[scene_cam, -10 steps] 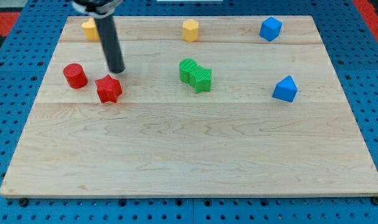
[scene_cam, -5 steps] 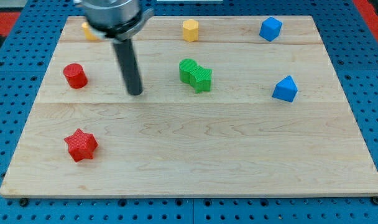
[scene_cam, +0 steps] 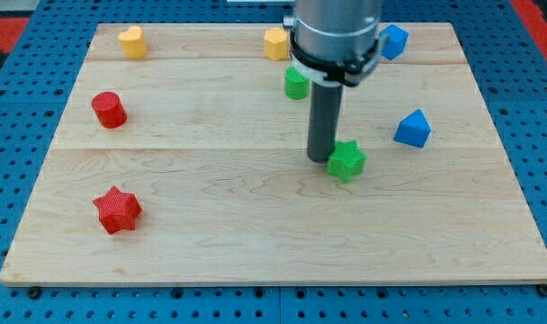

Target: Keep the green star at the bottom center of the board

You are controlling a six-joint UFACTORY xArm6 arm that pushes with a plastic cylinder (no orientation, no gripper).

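Observation:
The green star (scene_cam: 347, 160) lies right of the board's middle, a little below the centre row. My tip (scene_cam: 321, 158) rests on the board touching the star's left side. A second green block (scene_cam: 297, 83) sits above it near the view's top, partly hidden behind the rod.
A red star (scene_cam: 117, 210) lies at the lower left and a red cylinder (scene_cam: 108, 109) at the left. A yellow block (scene_cam: 133, 40) and another yellow block (scene_cam: 275, 42) sit along the top. Blue blocks sit at the top right (scene_cam: 395, 40) and at the right (scene_cam: 412, 129).
The rod moved from the left to right of centre. The two green blocks separated: the star went down and right, the other one up. Before that, the red star slid to the lower left.

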